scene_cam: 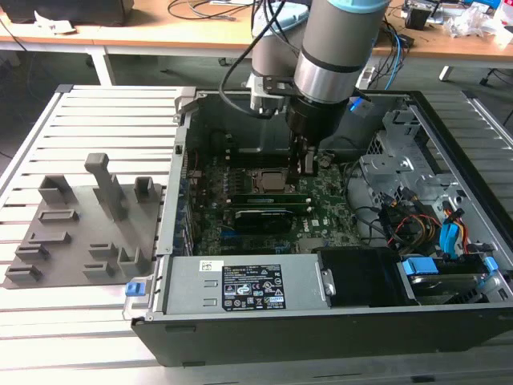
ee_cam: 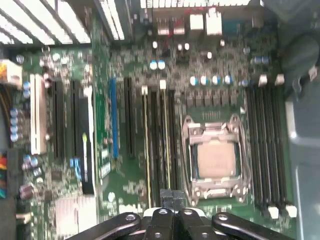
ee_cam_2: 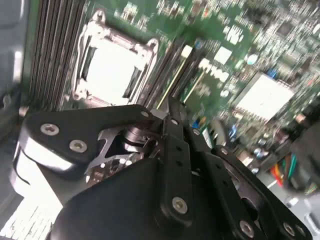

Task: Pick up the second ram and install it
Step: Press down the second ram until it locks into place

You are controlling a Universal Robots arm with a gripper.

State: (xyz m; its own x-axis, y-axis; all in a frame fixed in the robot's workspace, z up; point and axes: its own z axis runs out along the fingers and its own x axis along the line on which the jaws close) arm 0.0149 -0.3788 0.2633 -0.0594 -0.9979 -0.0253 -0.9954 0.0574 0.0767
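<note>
Two thin green sticks stand side by side in the long memory slots next to the CPU socket (ee_cam: 216, 160). I take the second ram (ee_cam: 164, 145) to be the stick nearer the socket; it is also seen in the exterior view (scene_cam: 268, 195). My gripper (ee_cam: 172, 199) hangs inside the open computer case, just over one end of these sticks, and is seen from outside too (scene_cam: 308, 167). Its fingers (ee_cam_2: 172, 117) are pressed together with nothing visible between them. Whether the fingertips touch the stick is hidden by the gripper body.
The grey holder tray (scene_cam: 80, 233) lies on the slatted table at the exterior view's left, outside the case. Inside the case (scene_cam: 180, 144) are a power supply (scene_cam: 240, 285) at the front, drive cages and cables (scene_cam: 433, 224) at the right, and black expansion slots (ee_cam: 82, 135).
</note>
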